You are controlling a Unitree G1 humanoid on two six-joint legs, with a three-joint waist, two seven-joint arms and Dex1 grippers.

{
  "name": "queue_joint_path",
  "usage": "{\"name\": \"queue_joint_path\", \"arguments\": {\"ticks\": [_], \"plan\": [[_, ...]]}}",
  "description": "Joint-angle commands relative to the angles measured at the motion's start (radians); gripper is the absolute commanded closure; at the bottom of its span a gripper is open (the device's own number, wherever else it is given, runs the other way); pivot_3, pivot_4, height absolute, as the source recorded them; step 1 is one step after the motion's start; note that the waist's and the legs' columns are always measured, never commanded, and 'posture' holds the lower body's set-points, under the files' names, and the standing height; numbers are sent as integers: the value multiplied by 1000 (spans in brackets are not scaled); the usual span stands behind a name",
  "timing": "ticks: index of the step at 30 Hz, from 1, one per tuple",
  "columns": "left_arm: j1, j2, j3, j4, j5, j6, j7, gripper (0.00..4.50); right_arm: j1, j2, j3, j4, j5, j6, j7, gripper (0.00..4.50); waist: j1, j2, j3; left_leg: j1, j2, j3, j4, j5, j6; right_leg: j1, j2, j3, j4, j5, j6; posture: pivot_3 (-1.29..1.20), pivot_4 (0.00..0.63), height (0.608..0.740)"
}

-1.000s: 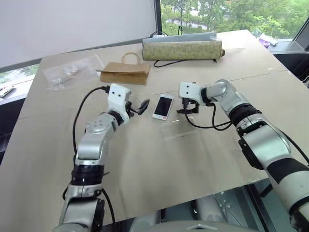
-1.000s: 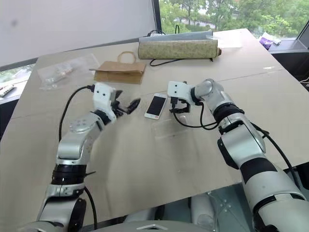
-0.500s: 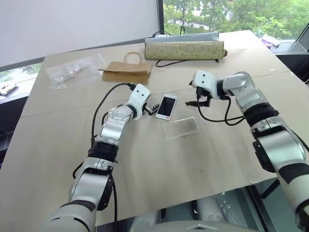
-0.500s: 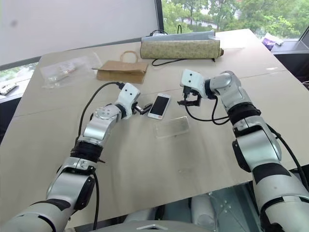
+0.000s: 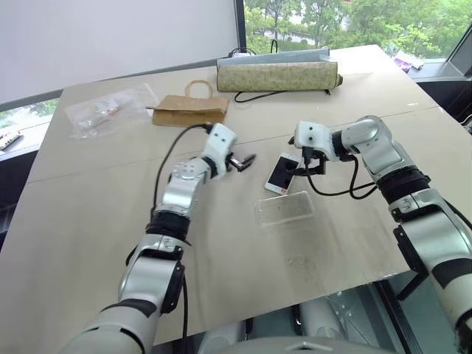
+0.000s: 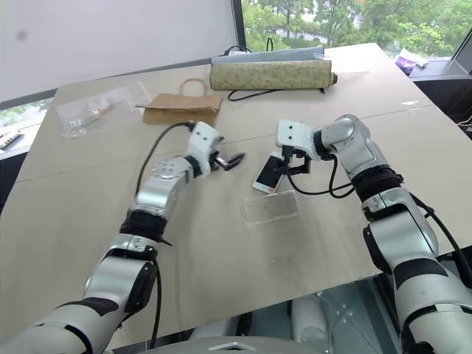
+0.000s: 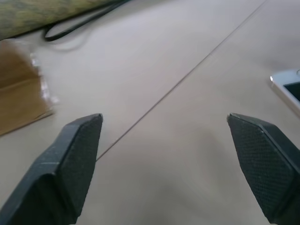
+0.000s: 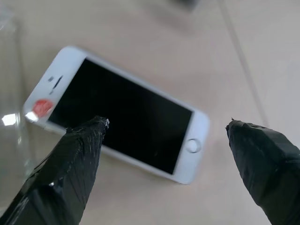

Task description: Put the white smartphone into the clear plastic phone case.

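Note:
The white smartphone [image 5: 281, 173] lies screen up on the table, just beyond the clear plastic phone case [image 5: 284, 209], which lies flat and empty. My right gripper [image 5: 306, 164] hangs open over the phone's right end, angled down. In the right wrist view its fingers [image 8: 79, 154] stand on either side of the white smartphone [image 8: 122, 115]; I cannot tell whether they touch it. My left gripper [image 5: 242, 161] is open and empty, a short way left of the phone and pointing at it. A corner of the white smartphone [image 7: 288, 86] shows in the left wrist view.
A brown paper bag [image 5: 190, 109] lies behind the left arm. A crinkled clear bag [image 5: 110, 110] with small items sits at the far left. A long patterned roll [image 5: 278, 76] with a black cable lies along the back. The table's front edge [image 5: 295, 310] is close.
The phone has slid to the right and lies closer to the case, which has also shifted a little. My left gripper moved right after it. My right gripper now hangs over the phone.

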Motion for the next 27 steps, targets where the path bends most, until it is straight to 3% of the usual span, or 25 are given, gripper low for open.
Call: {"name": "queue_joint_path", "arguments": {"ticks": [1, 5, 10, 14, 19, 27], "plan": [[119, 35, 47, -299, -152, 121, -95, 99, -62, -13, 15, 48, -10, -115, 71, 0, 0, 0, 0, -1, 0, -1, 0, 0, 0, 0, 0, -1, 0, 0, 0, 0, 150, 740], [331, 122, 78, -618, -301, 273, -176, 99, -105, 11, 56, 165, -55, -246, 84, 0, -3, 0, 0, 0, 0, 0, -2, 0, 0, 0, 0, 0, -2, 0, 0, 0, 150, 740], [554, 227, 127, -839, -426, 388, -225, 99, -173, 72, 96, 320, -126, -393, 35, 0, -3, 0, 0, 4, 1, 1, -4, 0, 0, 1, 2, 4, 0, 0, -1, 0, 150, 740], [607, 254, 113, -870, -373, 368, -172, 99, -211, 122, 97, 404, -161, -419, -27, 0, 2, 0, 0, 5, 1, 1, -4, 0, 0, 2, 2, 4, 0, 1, -2, 0, 150, 740], [590, 206, 100, -853, -295, 348, -31, 99, -227, 142, 80, 449, -176, -432, -82, 0, 2, 0, 0, 6, 1, 1, -4, 0, 0, 2, 7, 4, 0, 1, -3, 0, 150, 740], [553, 167, 60, -808, -236, 318, 25, 99, -223, 195, 33, 490, -160, -299, -164, 0, -4, 0, -1, 8, 1, 2, -4, 0, 0, 2, 6, 8, 1, 2, -3, 0, 150, 740]]}}
